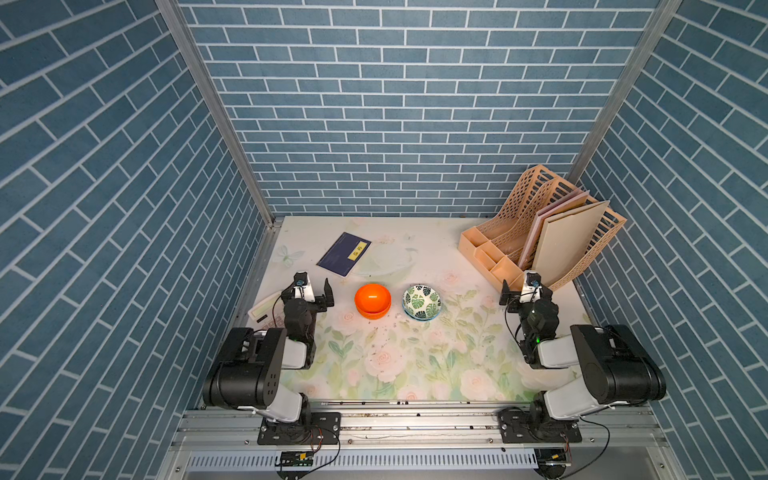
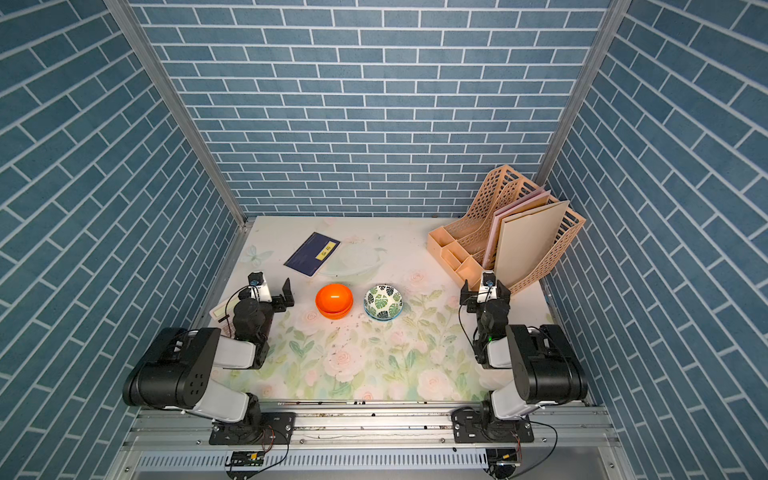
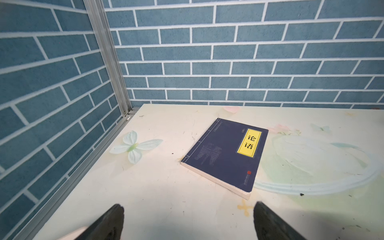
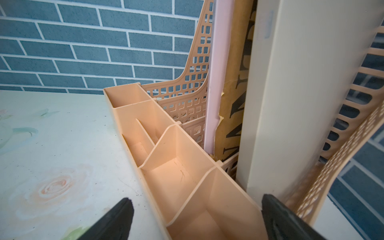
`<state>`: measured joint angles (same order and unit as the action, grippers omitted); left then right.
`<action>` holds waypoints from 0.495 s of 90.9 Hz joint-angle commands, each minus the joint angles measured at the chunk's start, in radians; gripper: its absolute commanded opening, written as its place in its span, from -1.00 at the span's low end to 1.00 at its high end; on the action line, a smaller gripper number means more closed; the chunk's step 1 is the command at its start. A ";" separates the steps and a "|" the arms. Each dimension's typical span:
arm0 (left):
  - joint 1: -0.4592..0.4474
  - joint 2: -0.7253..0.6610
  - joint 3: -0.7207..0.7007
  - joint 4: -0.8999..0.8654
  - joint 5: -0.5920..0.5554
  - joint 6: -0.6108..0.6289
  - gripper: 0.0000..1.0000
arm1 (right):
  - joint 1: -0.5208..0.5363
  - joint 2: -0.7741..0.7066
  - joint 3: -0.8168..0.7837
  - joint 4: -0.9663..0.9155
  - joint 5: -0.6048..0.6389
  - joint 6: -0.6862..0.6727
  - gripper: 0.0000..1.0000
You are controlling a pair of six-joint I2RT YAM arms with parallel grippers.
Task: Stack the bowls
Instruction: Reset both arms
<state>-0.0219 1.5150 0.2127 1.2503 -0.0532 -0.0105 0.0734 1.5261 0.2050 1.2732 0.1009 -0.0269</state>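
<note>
While left gripper [image 1: 314, 287] and right gripper [image 1: 524, 289] stood spread, empty | leaf bowls [image 1: 421, 301] sat just beside orange bowls [image 1: 372, 300] | best move was: pinch leaf rim, lower centred.

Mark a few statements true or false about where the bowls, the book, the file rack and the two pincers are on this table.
1. The glossy orange round bowls sit nearer the left arm than the white leaf-printed bowls. True.
2. The left pincer grips an orange bowl. False: it is open, empty and apart from the bowls.
3. The dark blue paperback book with a yellow label lies flat, farther back than the bowls. True.
4. The peach perforated plastic file rack stands at the far left corner. False: it stands at the far right corner, just ahead of the open right pincer.
5. All the bowls form one stack. False: the orange and leaf-printed ones stand side by side, not touching.
</note>
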 commanded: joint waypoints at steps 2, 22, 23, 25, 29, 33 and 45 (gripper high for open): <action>0.000 -0.001 -0.004 0.038 0.019 0.007 0.99 | -0.003 0.006 0.001 0.036 -0.004 -0.014 0.99; 0.000 0.002 -0.006 0.046 0.023 0.008 0.99 | -0.003 0.006 0.001 0.037 -0.005 -0.015 0.99; 0.000 0.003 -0.007 0.047 0.023 0.007 0.99 | -0.003 0.005 0.001 0.037 -0.004 -0.015 0.99; 0.000 0.002 -0.006 0.048 0.023 0.007 0.99 | -0.002 0.006 0.001 0.037 -0.005 -0.015 0.99; 0.000 0.002 -0.004 0.043 0.023 0.007 0.99 | -0.003 0.006 0.001 0.037 -0.005 -0.014 0.99; 0.000 0.003 -0.004 0.044 0.023 0.007 0.99 | -0.003 0.006 0.002 0.037 -0.004 -0.014 0.99; 0.000 0.005 -0.001 0.038 0.024 0.007 0.99 | -0.003 0.005 0.001 0.037 -0.004 -0.015 0.99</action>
<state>-0.0219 1.5150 0.2127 1.2701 -0.0391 -0.0101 0.0734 1.5261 0.2050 1.2732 0.1009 -0.0269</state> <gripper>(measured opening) 0.996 0.996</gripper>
